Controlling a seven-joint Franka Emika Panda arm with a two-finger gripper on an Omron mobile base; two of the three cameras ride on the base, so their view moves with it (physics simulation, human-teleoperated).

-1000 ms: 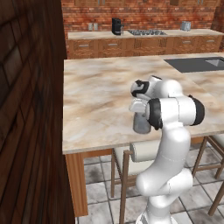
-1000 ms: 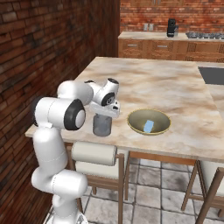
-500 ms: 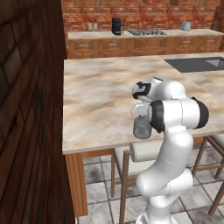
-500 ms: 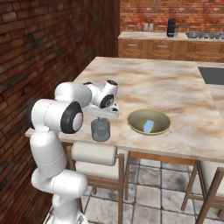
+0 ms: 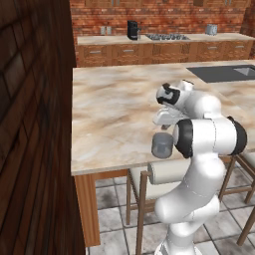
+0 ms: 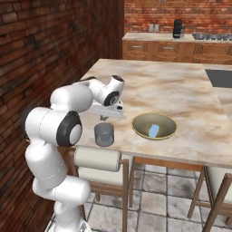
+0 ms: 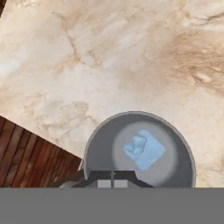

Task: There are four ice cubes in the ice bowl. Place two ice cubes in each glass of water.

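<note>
Marble-topped table (image 6: 181,90) before brick walls. At its near edge, a short grey-blue translucent glass (image 6: 104,134), straight-sided, holding pale blue ice (image 7: 144,149) at its bottom. Just above, the claw (image 6: 103,118), clenched on nothing. Farther along the near edge, olive-yellow ice bowl (image 6: 154,126), gold-rimmed, one pale cube (image 6: 154,131) inside.

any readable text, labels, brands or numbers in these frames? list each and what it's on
None readable in any view.
The tumbler, ice bowl and marble counter carry no markings.
The dark appliance on the back counter is too small and blurred to show any brand.
The white arm shows no visible lettering.
</note>
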